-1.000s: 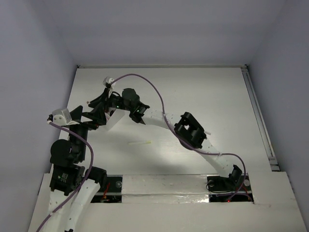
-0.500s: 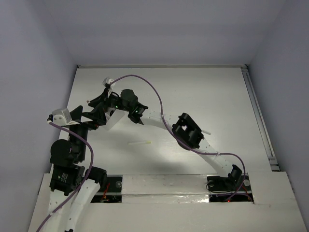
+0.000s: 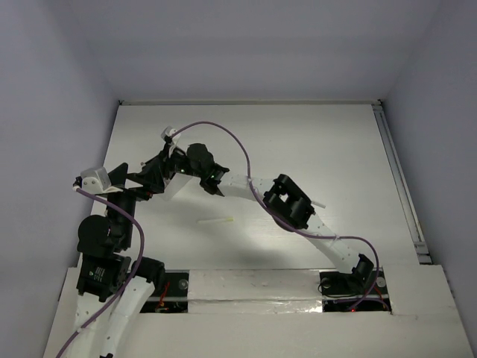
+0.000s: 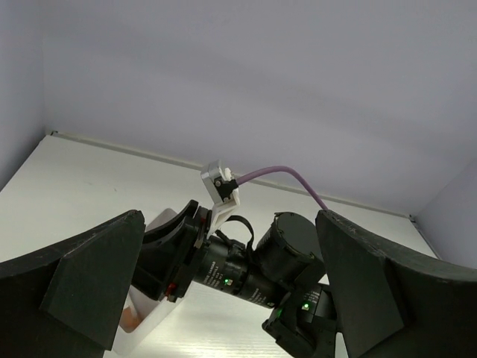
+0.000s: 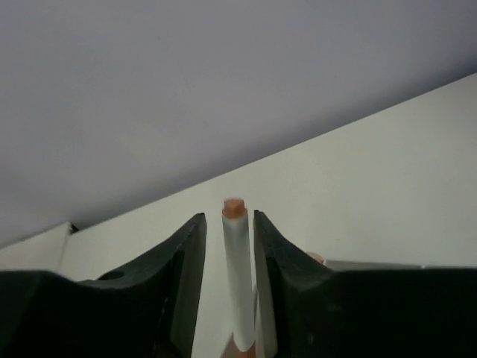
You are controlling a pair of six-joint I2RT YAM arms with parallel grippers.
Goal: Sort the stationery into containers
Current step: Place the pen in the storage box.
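Right wrist view: pink-tipped stick (image 5: 237, 283) between the right pincer's (image 5: 228, 216) fingers, clamped or free I cannot tell, held at the box (image 4: 156, 324) by the surface's (image 3: 313, 142) left edge, seemingly for dropping; left pincer (image 4: 229, 218) gapes empty.

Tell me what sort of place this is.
Most likely a robotics lab test cell: a white table boxed in by plain pale walls, a left arm and a right arm bolted at its near edge, and a small wrist camera on a purple cable.
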